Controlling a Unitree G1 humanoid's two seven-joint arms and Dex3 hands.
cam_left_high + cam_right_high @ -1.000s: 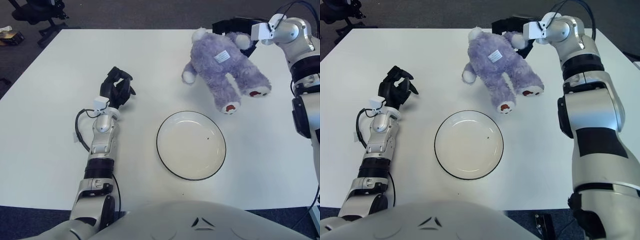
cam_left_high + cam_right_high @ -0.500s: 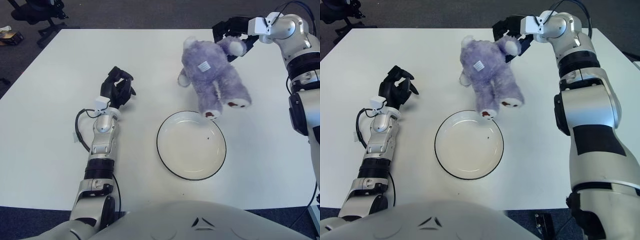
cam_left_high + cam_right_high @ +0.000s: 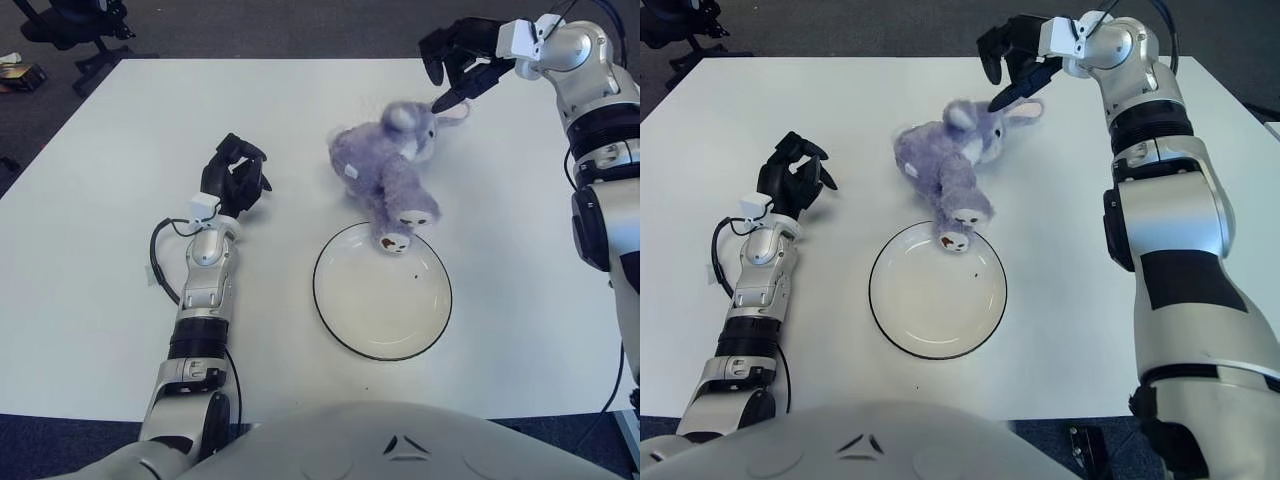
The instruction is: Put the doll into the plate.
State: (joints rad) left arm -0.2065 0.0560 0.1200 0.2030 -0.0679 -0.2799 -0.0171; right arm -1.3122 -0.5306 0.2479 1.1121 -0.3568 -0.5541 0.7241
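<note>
The purple plush doll (image 3: 382, 165) lies tilted on the white table (image 3: 100, 250), head toward the back right. One of its feet (image 3: 390, 240) reaches over the far rim of the white plate (image 3: 380, 310). My right hand (image 3: 455, 62) is raised behind the doll's head, and its lowest finger (image 3: 1006, 97) meets the doll's stretched ear (image 3: 1026, 107). It seems not to hold the doll. My left hand (image 3: 233, 176) shows left of the doll, its fingers loosely bent around nothing.
The black-rimmed plate sits in the middle of the near half of the table. Beyond the table's far left corner are a dark office chair (image 3: 75, 25) and a small object (image 3: 20, 72) on the floor.
My right hand has swung the doll from the back right toward the left and down. Its feet now reach the plate's far rim, and the hand is above its head. The left arm is still.
</note>
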